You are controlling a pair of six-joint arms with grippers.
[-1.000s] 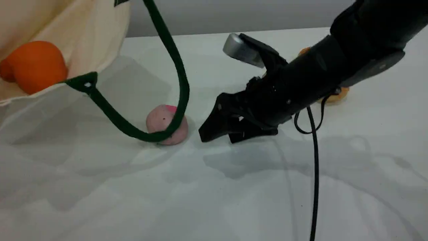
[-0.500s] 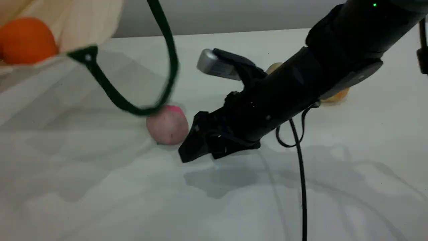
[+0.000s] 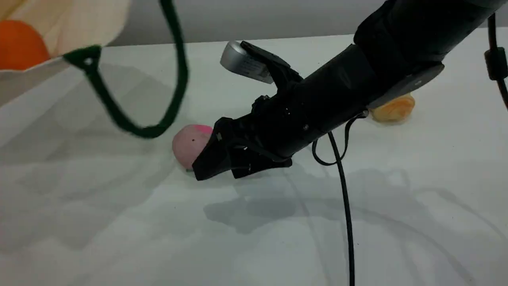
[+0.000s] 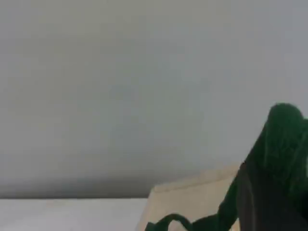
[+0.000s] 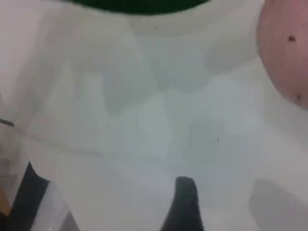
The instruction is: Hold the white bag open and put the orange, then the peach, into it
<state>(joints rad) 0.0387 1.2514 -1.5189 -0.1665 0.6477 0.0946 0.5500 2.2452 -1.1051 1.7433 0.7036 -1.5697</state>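
Note:
The white bag point(image 3: 79, 24) hangs at the top left with its mouth open toward the camera, and the orange point(image 3: 20, 43) lies inside it. The bag's dark green handle point(image 3: 176, 79) loops down, clear of the table. In the left wrist view, my left gripper's dark fingertip point(image 4: 264, 202) is shut on that green handle point(image 4: 284, 130). The peach point(image 3: 187, 143) rests on the table. My right gripper point(image 3: 217, 174) is open, low beside the peach's right side, one finger overlapping it. The right wrist view shows the peach point(image 5: 284, 57) up and to the right of a fingertip point(image 5: 185, 202).
An orange-striped bread roll point(image 3: 393, 109) lies on the table behind the right arm. The arm's black cable point(image 3: 345, 206) hangs down to the front edge. The white table point(image 3: 119, 222) carries shadows of the bag and the arm.
The right gripper has moved left and reached the peach, still open. The bag, with its handle and the orange, has gone up and left, and the handle loop has come off the peach.

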